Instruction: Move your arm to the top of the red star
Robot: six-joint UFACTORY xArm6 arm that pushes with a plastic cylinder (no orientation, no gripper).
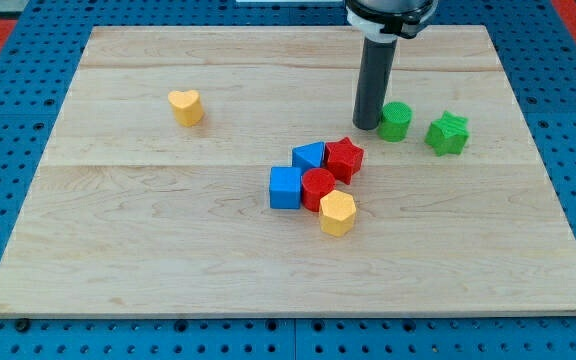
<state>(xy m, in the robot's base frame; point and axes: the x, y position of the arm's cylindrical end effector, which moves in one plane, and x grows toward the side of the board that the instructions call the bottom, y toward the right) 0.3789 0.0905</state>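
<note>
The red star (345, 158) lies near the middle of the wooden board (168, 230), at the right end of a tight cluster. My tip (367, 125) rests on the board just above and slightly right of the red star, with a small gap between them. The tip stands right next to the left side of a green cylinder (395, 121). In the cluster, a blue block (309, 156) touches the star's left side and a red cylinder (318, 188) sits below it.
A blue cube (285, 187) and a yellow hexagonal block (337, 212) complete the cluster. A green star (447, 133) lies right of the green cylinder. A yellow heart (185, 106) sits alone at the upper left. Blue pegboard surrounds the board.
</note>
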